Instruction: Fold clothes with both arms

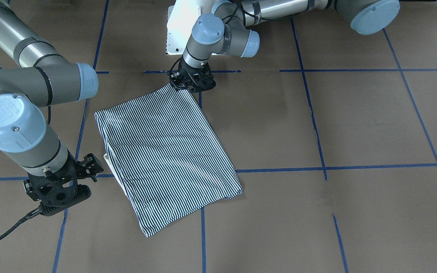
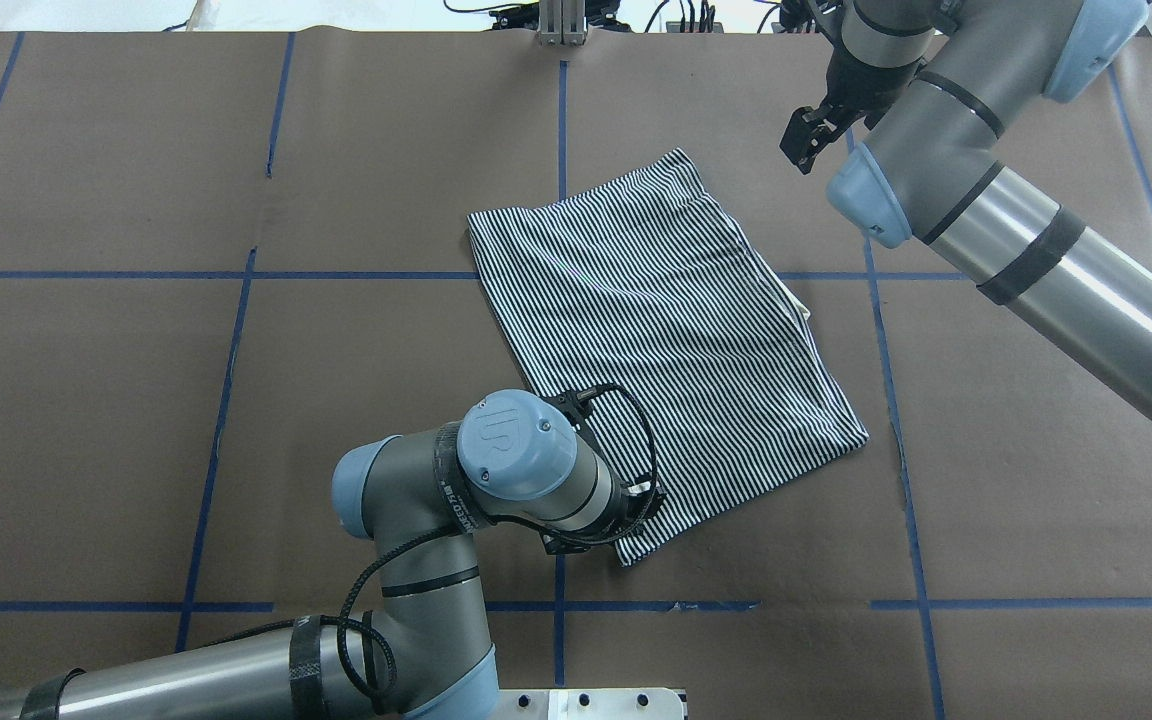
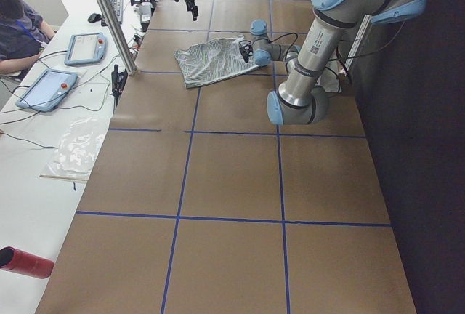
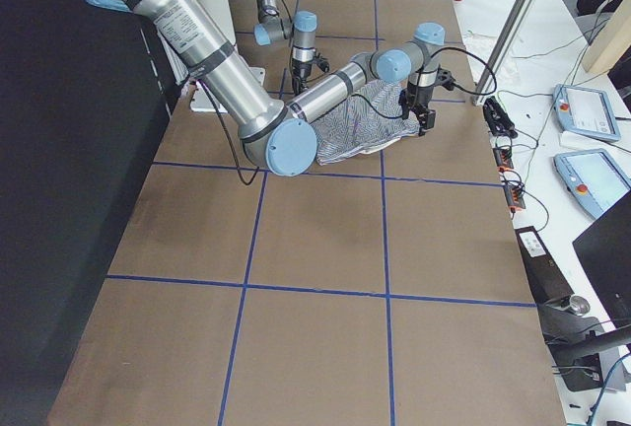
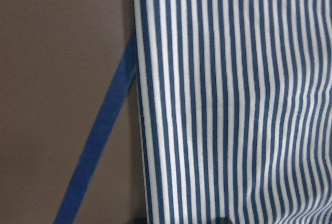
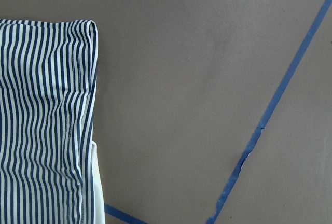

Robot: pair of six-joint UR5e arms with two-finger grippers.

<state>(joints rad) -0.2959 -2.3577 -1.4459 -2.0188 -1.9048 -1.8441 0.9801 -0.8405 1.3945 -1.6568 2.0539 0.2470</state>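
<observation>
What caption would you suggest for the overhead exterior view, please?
Folded navy-and-white striped shirt on the brown taped table; left black two-finger gripper low at its near corner, right gripper hovering beyond it.

Brown table (image 2: 86,420), blue tape grid (image 2: 136,273)

The shirt (image 1: 165,151) is thin navy-and-white stripes with a plain white edge (image 1: 108,160) peeping out, the table (image 1: 355,121) is brown, gridded with blue tape lines (image 1: 355,167), and the arms (image 1: 13,79) are grey with light-blue caps (image 1: 8,117).
</observation>
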